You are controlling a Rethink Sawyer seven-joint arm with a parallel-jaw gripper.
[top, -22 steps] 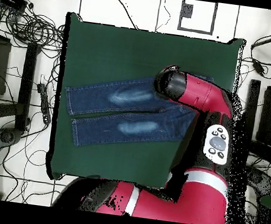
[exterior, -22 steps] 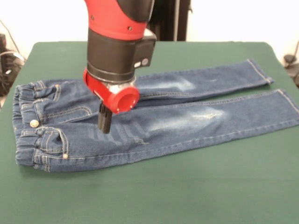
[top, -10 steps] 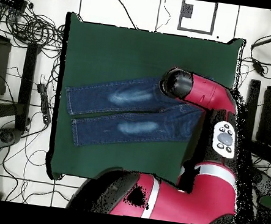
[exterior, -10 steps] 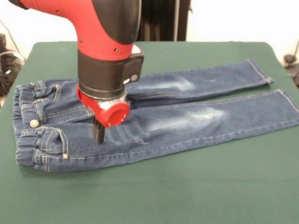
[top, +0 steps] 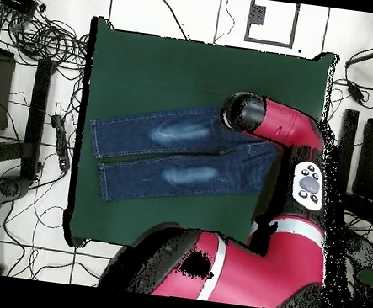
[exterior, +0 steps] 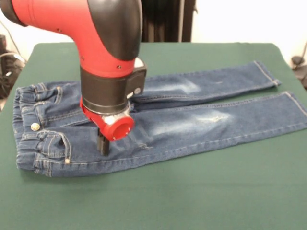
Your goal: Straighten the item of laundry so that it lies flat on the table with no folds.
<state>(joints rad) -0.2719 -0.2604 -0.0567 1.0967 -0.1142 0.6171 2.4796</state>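
Small blue jeans (exterior: pixel 158 124) spread out long on the dark green surface (exterior: pixel 192 196), waist at the left in the front view, both legs lying side by side. Red and black arm (exterior: pixel 108 62) right above the hip part, gripper (exterior: pixel 102 145) down on the denim near the pocket. Fingers dark and close together; spread or pinching, cannot tell. From overhead only: white floor (top: pixel 191 13), many black cables (top: pixel 44 36).
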